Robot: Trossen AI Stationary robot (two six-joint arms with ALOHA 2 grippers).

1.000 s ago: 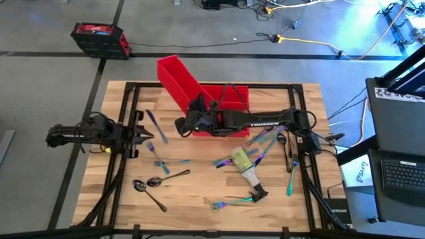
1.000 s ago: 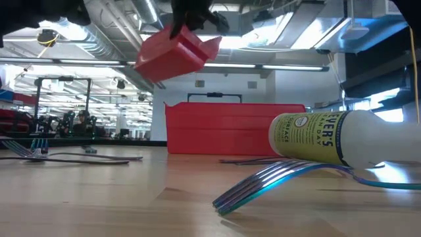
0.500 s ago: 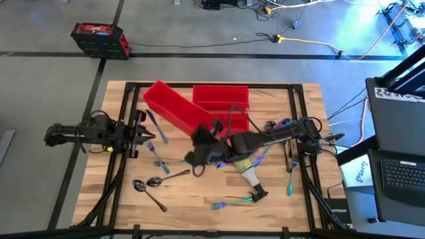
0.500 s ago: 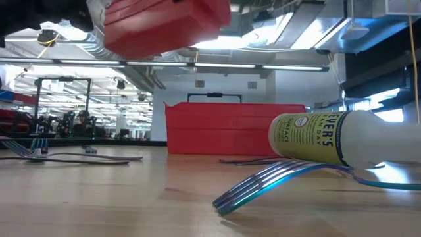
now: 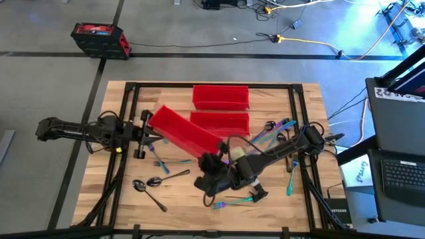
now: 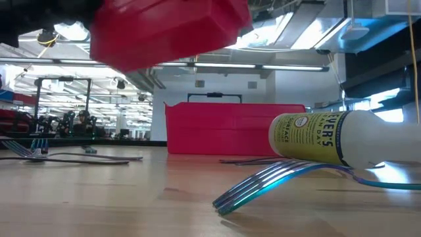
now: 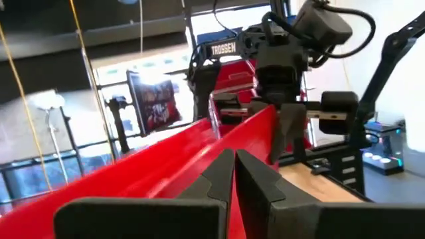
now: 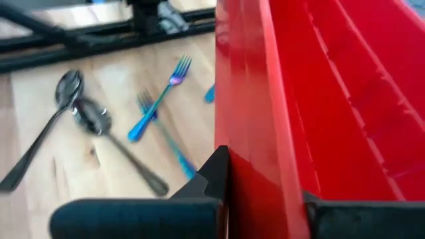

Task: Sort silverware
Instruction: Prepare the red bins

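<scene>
Desk (image 5: 199, 202): carries two resting bins (image 5: 220, 97), a bottle (image 5: 247, 169), scattered silverware (image 5: 158, 180).
Held bin (image 5: 179, 129): aloft and tilted; could slip or swing down onto the forks and scatter them.
Right pincer (image 5: 212, 164): arm reaches high across the middle, clamped on the bin's wall.
Left pincer (image 5: 145, 129): together, level, beside the bin's far end.
</scene>
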